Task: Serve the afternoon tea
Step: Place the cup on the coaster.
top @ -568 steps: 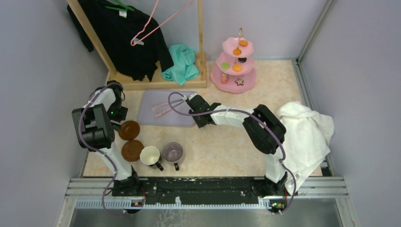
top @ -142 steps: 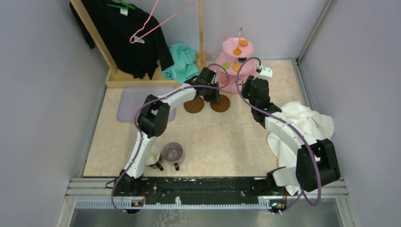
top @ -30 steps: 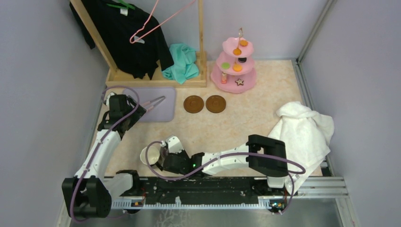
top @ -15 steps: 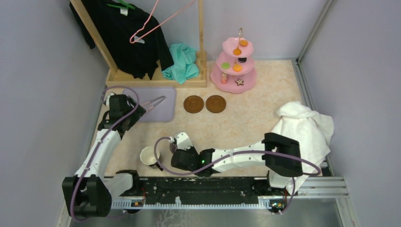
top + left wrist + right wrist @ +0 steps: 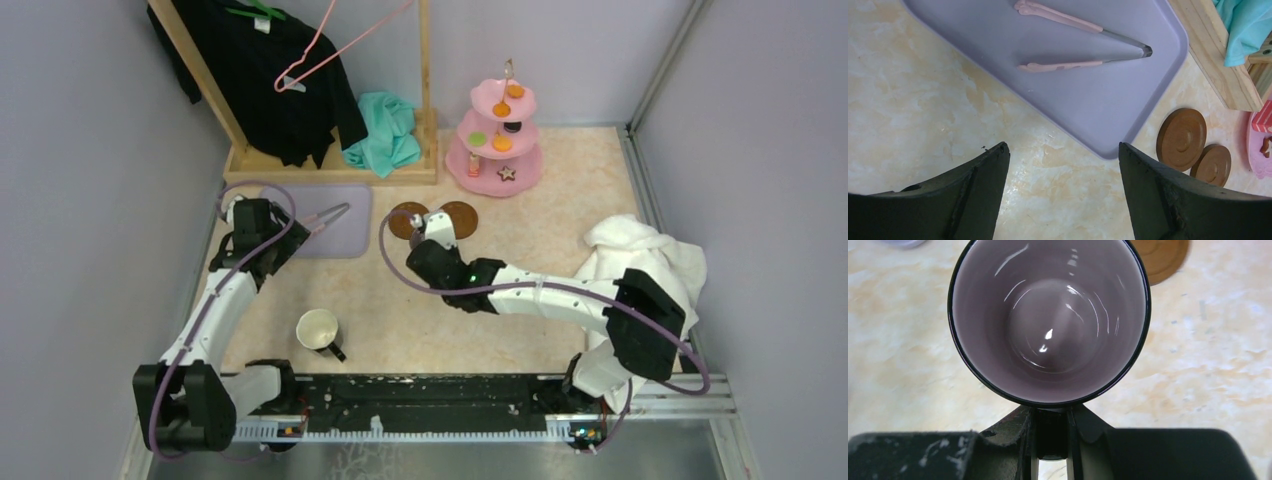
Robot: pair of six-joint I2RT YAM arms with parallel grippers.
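Observation:
My right gripper (image 5: 1050,437) is shut on the handle of the greyish-purple mug (image 5: 1048,320), which is upright and empty. In the top view the right gripper (image 5: 425,232) is at the two brown coasters (image 5: 460,218); one coaster (image 5: 1163,260) shows just beyond the mug's rim. The cream mug (image 5: 318,328) stands alone near the front edge. The pink three-tier stand (image 5: 495,165) at the back holds orange (image 5: 502,143), green (image 5: 477,139) and star (image 5: 507,173) sweets. My left gripper (image 5: 1063,147) is open and empty, near the tray's front edge.
A lilac tray (image 5: 1088,100) holds pink tongs (image 5: 1073,40). A wooden clothes rack base (image 5: 330,175) with black clothing and a teal cloth (image 5: 385,135) stands at the back left. A white towel (image 5: 650,270) lies at the right.
My right gripper has carried the purple mug from beside the cream mug near the front edge up to the coasters. The left arm has moved up and away from the coasters.

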